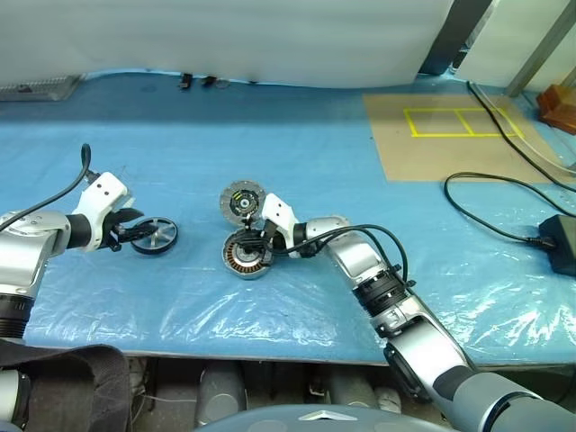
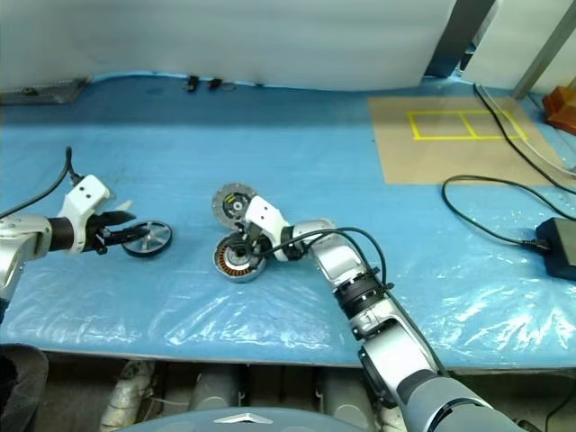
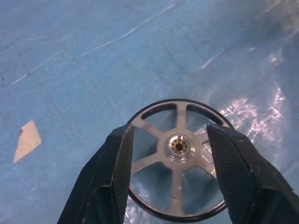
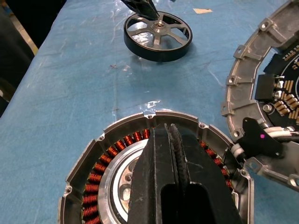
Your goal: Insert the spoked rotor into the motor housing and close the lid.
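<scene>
The spoked rotor (image 1: 157, 236) lies on the blue table, left of centre. My left gripper (image 1: 135, 227) is open, its two black fingers (image 3: 117, 172) standing apart over the rotor's (image 3: 180, 154) face on either side of the hub; I cannot tell whether they touch it. The motor housing (image 1: 236, 261) sits at the middle with its copper windings (image 4: 100, 163) showing. Its lid (image 1: 241, 200) lies open just behind it, dark inner face up. My right gripper (image 1: 261, 243) is shut, and its fingertips (image 4: 170, 133) rest over the housing's centre.
A brown board with yellow tape squares (image 1: 450, 135) lies at the back right. A black cable (image 1: 490, 216) runs to a black box (image 1: 562, 245) at the right edge. Clear plastic film (image 1: 297, 306) covers the blue table up to its front edge.
</scene>
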{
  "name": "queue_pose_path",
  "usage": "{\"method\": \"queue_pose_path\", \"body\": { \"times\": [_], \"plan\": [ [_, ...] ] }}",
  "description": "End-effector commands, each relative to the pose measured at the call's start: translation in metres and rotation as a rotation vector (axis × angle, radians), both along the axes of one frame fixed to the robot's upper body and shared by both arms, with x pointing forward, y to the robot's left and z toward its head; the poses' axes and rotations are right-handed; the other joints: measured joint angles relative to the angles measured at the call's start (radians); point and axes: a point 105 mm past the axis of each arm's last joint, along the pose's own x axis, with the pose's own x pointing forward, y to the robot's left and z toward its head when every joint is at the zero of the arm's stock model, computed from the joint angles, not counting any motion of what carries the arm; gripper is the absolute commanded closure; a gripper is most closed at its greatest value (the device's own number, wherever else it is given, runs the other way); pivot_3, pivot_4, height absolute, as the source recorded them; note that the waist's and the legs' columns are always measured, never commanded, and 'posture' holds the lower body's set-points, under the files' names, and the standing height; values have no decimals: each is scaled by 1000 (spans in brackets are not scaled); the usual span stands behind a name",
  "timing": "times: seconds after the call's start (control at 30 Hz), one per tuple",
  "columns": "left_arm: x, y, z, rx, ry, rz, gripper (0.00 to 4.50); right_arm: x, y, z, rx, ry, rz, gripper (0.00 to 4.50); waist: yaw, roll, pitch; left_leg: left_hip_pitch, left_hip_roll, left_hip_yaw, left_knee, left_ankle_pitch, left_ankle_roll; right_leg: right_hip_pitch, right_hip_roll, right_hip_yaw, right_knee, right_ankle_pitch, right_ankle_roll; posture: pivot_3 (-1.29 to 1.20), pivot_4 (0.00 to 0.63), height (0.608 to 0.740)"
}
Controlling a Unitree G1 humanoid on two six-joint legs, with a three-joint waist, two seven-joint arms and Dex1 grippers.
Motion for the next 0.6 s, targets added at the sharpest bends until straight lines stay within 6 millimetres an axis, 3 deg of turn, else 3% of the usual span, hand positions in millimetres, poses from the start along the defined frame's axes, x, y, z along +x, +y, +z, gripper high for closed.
{"method": "queue_pose_path", "body": {
  "times": [0.03, 0.33, 0.6],
  "plan": [
    [-3, -4, 6, -18, 4, -6, 1905, -1, 5, 10, 22, -35, 21, 4500, -1, 0, 0, 0, 0, 0, 0, 0, 0, 0, 0, 0, 0, 0, 0, 0, 150, 740],
    [-9, 8, -12, 63, 68, 31, 1905, -1, 4, 12, 39, -28, 10, 4500, -1, 0, 0, 0, 0, 0, 0, 0, 0, 0, 0, 0, 0, 0, 0, 0, 150, 740],
    [-13, 5, -16, 56, 82, 22, 1905, -2, 6, 12, 39, -33, 17, 4500, -1, 0, 0, 0, 0, 0, -1, 0, 0, 0, 0, 0, -1, 0, 0, 0, 150, 740]
  ]
}}
